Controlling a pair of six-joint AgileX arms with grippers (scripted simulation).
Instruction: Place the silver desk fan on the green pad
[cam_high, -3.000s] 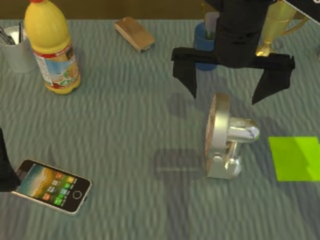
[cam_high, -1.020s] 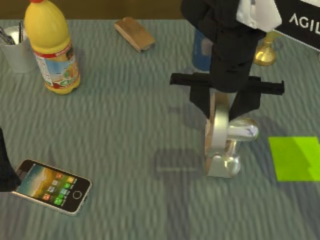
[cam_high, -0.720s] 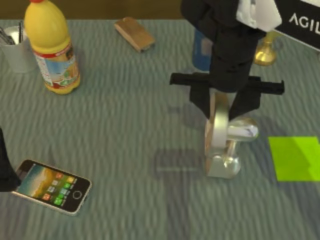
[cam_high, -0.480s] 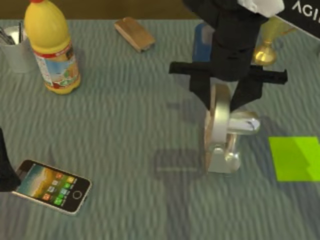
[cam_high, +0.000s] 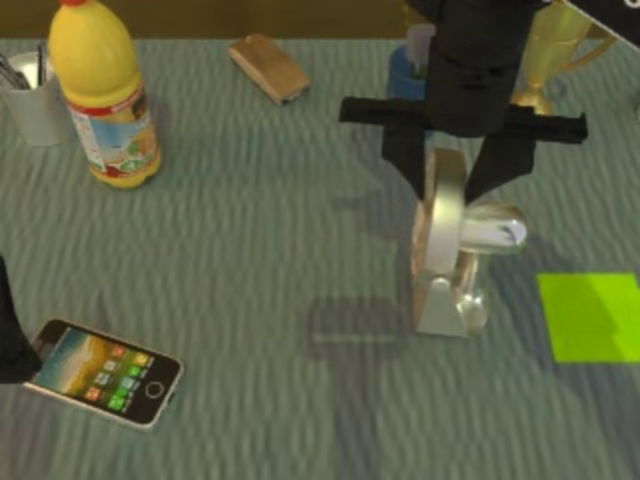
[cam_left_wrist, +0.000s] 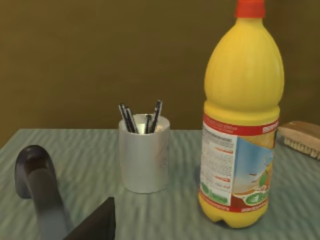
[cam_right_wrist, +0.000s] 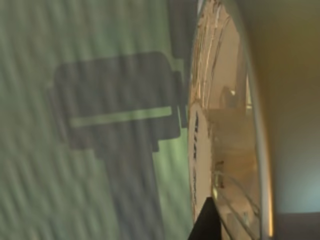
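Note:
The silver desk fan (cam_high: 445, 250) stands upright right of the table's middle, with its round cage edge-on to the top view and its base a little above the cloth. My right gripper (cam_high: 447, 185) comes down from above and is shut on the cage's upper rim, one black finger (cam_high: 403, 165) on each side. In the right wrist view the chrome cage (cam_right_wrist: 225, 125) fills the frame beside a dark fingertip (cam_right_wrist: 207, 225). The green pad (cam_high: 590, 315) lies flat at the right edge, apart from the fan. My left gripper (cam_high: 10, 345) is parked at the left edge.
A yellow juice bottle (cam_high: 100, 95) and a cup of pens (cam_high: 25, 95) stand at the back left. A wooden brush (cam_high: 268, 67) lies behind the middle. A blue cup (cam_high: 408, 75) and a gold trophy (cam_high: 555, 50) stand behind the right arm. A phone (cam_high: 105, 372) lies front left.
My right gripper came down open over the fan, shut on its cage, and has since risen, carrying the fan slightly up and to the right. The left arm has not moved.

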